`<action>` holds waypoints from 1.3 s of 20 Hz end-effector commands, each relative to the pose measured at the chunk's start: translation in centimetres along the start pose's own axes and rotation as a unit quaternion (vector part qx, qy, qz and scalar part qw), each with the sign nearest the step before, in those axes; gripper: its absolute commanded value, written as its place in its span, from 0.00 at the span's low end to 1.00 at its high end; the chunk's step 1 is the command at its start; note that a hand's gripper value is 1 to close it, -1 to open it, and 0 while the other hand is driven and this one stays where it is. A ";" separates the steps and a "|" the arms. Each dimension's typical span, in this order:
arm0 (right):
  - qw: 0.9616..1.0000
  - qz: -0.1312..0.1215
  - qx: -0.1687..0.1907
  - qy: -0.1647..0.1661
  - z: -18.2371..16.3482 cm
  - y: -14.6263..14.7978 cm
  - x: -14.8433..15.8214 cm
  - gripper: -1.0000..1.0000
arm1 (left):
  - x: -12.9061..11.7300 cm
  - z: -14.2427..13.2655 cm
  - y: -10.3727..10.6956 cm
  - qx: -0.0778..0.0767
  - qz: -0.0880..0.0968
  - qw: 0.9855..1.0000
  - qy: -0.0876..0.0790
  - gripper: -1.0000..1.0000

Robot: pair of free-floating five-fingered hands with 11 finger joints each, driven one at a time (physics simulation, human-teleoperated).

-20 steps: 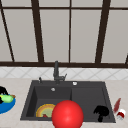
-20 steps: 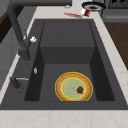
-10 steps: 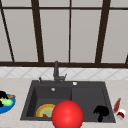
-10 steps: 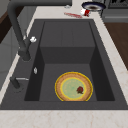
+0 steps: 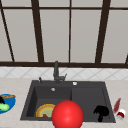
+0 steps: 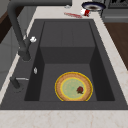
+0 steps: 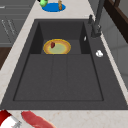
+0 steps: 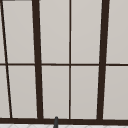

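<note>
right hand: The right hand (image 5: pixel 101 111) shows in the front view as a dark shape over the right, shallow half of the sink (image 5: pixel 87 86), close to the sink's front rim. Whether it is spread or closed cannot be told. No object can be made out in it.

nearest to it: The red ball (image 5: pixel 67 115) is the big thing beside it, toward the middle of the sink's front rim and apart from the hand. It covers part of the basin from the front camera.

left hand: The left hand (image 5: pixel 1 100) is a dark sliver well left of the sink, over the blue plate (image 5: pixel 10 102). Its state cannot be told either.

blue plate: It lies on the counter (image 5: pixel 17 85) left of the sink and carries a green item (image 7: pixel 43 3) and a brownish one.

sink basin: The yellow-rimmed plate (image 6: pixel 67 87) lies flat on the floor of the sink's deep left basin, with a small red piece (image 6: pixel 80 89) on its greenish middle.

right of the sink: A long red utensil (image 5: pixel 116 105) and a red-and-white item (image 5: pixel 121 113) lie on the counter, just beside each other.

behind the sink: The faucet (image 5: pixel 56 71) stands at the sink's back rim, the window (image 8: pixel 53 60) above it.

how things stand: Judging by how things lie, the yellow-rimmed plate is in the basin with the red piece on it, the items beside the sink are on the counter, and neither hand can be seen gripping anything.
</note>
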 end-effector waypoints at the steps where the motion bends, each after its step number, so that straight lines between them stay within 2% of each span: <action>1: 1.000 0.000 0.000 0.000 0.0 0.0 0.0 0.50 | -1.6 1.1 -0.3 0.005 0.017 1.000 0.007 1.00; 6: 1.000 0.000 0.000 0.000 0.0 0.0 0.0 0.50 | -4.2 2.2 -0.3 0.005 0.030 1.000 0.008 1.00; 7: 1.000 0.000 0.000 0.000 0.0 0.0 0.0 0.50 | -4.2 2.1 -0.4 0.002 0.022 1.000 0.003 1.00; 8: 1.000 0.000 0.000 0.000 0.0 0.0 0.0 0.50 | -4.1 2.3 -1.2 0.009 0.015 1.000 0.002 1.00; 9: 1.000 0.000 0.000 0.000 0.0 0.0 0.0 0.50 | -3.8 2.8 -2.4 0.025 0.011 1.000 0.005 1.00; 10: 1.000 0.000 0.000 0.000 0.0 0.0 0.0 0.50 | -4.0 3.5 -3.2 0.031 0.011 0.999 0.001 1.00; 12: 1.000 0.000 0.000 0.000 0.0 0.0 0.0 0.50 | -4.4 4.4 -4.8 0.025 0.010 1.000 -0.003 1.00; 14: 1.000 0.000 0.000 0.000 0.0 0.0 0.0 0.50 | -4.7 4.6 -5.0 0.025 0.005 1.000 -0.011 1.00; 16: 1.000 0.000 0.000 0.000 0.0 0.0 0.0 0.50 | -5.1 4.4 -4.7 0.023 0.020 0.999 -0.011 1.00; 17: 1.000 0.000 0.000 0.000 0.0 0.0 0.0 0.50 | -5.1 4.5 -3.9 0.023 0.025 0.999 -0.011 1.00; 18: 1.000 0.000 0.000 0.000 0.0 0.0 0.0 0.50 | -4.2 4.1 -2.8 0.024 0.015 0.999 -0.014 0.00; 19: 1.000 0.000 0.000 0.000 0.0 0.0 0.0 0.50 | -3.1 4.0 -1.0 0.061 0.016 0.998 -0.005 0.00; 20: 1.000 0.000 0.000 0.000 0.0 0.0 0.0 0.50 | -2.9 4.1 -0.6 0.066 0.009 0.998 -0.010 0.00; 21: 1.000 0.000 0.000 0.000 0.0 0.0 0.0 0.50 | -3.0 3.8 -0.5 0.059 0.008 0.998 -0.010 0.00; 23: 1.000 0.000 0.000 0.000 0.0 0.0 0.0 0.50 | -2.9 3.7 -0.4 0.049 0.011 0.999 -0.021 0.00; 24: 1.000 0.000 0.000 0.000 0.0 0.0 0.0 0.50 | -2.8 3.5 0.5 0.049 0.017 0.998 -0.029 0.00; 26: 1.000 0.000 0.000 0.000 0.0 0.0 0.0 0.50 | -2.5 3.0 1.9 0.043 0.022 0.998 -0.026 0.00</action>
